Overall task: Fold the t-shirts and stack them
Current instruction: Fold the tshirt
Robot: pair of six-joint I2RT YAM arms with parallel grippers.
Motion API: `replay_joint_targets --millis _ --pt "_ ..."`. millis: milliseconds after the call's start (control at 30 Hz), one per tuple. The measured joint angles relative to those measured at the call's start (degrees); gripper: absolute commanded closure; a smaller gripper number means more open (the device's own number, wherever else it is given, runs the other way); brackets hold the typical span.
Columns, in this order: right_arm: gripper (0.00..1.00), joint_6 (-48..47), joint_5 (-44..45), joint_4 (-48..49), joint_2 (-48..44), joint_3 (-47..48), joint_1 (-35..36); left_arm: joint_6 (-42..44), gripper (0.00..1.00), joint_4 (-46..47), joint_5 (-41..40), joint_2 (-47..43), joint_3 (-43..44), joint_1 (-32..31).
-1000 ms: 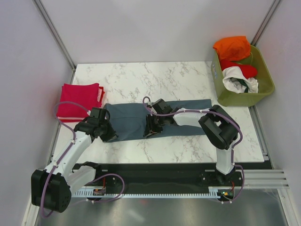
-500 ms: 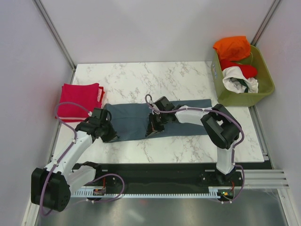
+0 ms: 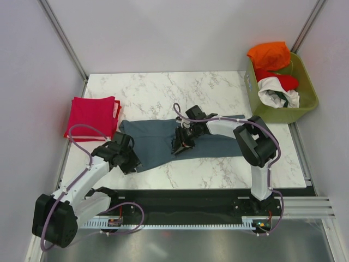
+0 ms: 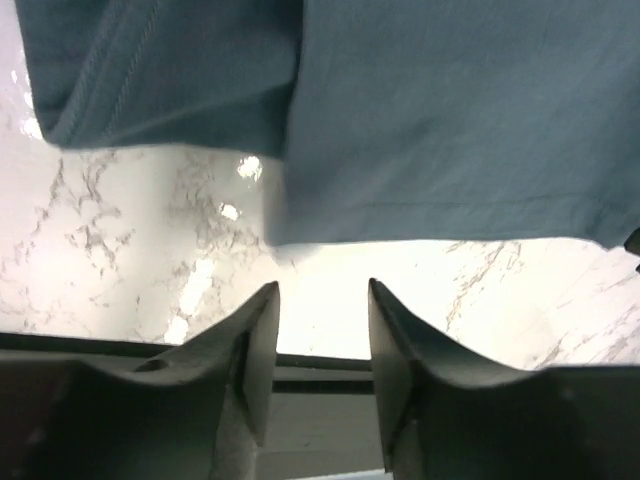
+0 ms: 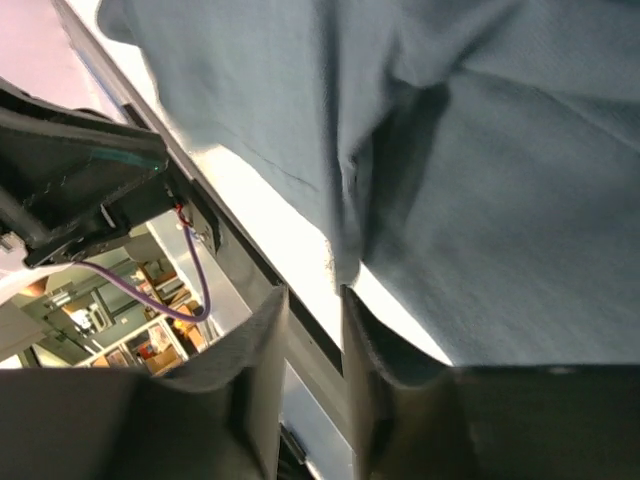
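Slate blue-grey t-shirt (image 3: 158,143) lies banded across the marble table (image 3: 163,93), just released: the left gripper (image 4: 322,290) has backed off its near hem, the right gripper (image 5: 315,292) hovers mid-fold, both part-open and empty, so this fold seems laid.

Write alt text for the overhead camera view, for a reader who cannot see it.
A blue-grey t-shirt lies spread across the middle of a marble table, the left gripper at its near-left corner and the right gripper over its centre. A folded red t-shirt lies at the table's left edge; a green basket of crumpled clothes stands at the far right.
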Motion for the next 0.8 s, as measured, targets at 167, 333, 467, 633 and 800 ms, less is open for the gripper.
replay_joint_targets --millis 167,333,467,633,800 --pt "0.56 -2.43 3.15 -3.19 0.17 0.85 -0.11 -2.29 0.46 -2.03 -1.81 -2.45 -0.50 -2.32" --pt "0.62 -4.44 9.33 -6.01 -2.56 1.01 -0.68 -2.32 0.46 -5.53 -5.46 -2.95 4.46 -2.54" --pt "0.71 -6.43 16.90 -6.91 -9.44 0.81 -1.03 -2.27 0.52 -6.25 -10.03 -2.91 10.25 -2.54" --pt "0.90 -8.63 28.11 -6.45 -20.57 -2.45 -1.20 -2.80 0.83 -5.86 -15.52 -4.15 11.63 -2.54" --pt "1.00 -9.25 38.23 -6.47 -28.04 -8.87 -1.97 -3.23 0.98 -3.48 -18.45 -3.34 11.65 -2.54"
